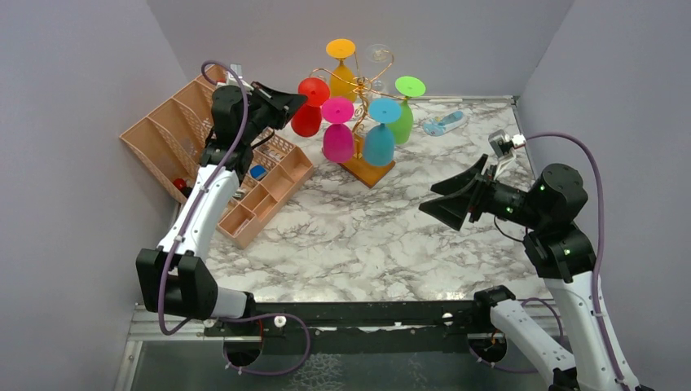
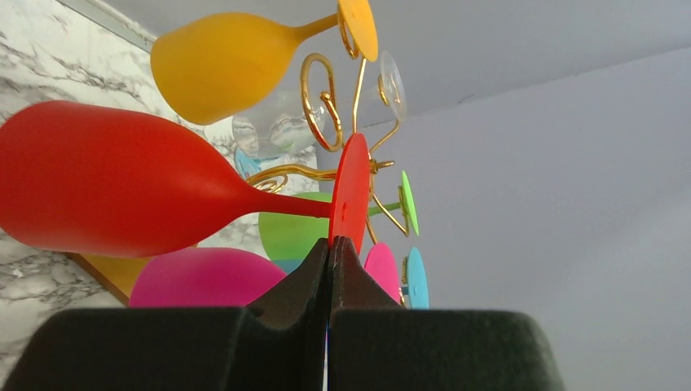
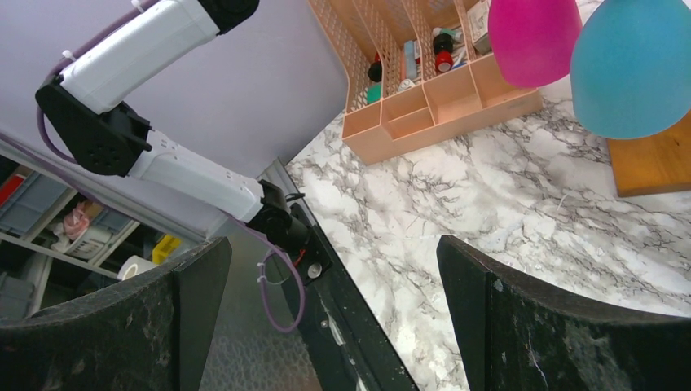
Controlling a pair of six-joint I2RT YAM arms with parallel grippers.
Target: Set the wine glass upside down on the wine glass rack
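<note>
White arm links (image 1: 195, 213), chunky black joints (image 1: 175, 285), looping purple cables (image 1: 600, 204), small green lights (image 1: 540, 189)

The left gripper (image 2: 329, 252) is pinched shut on its outstretched arm; the right gripper (image 3: 326, 244) gapes wide, elbow bent.

Bright, even light w/ soft shadows on marble worktop (image 1: 350, 236). Glare spots on clear glass (image 2: 273, 130); left end effector (image 2: 330, 244) dark, soft-focus close up.

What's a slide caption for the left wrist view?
Shut left gripper at the foot of the red wine glass, beside a yellow glass on the gold rack.
</note>
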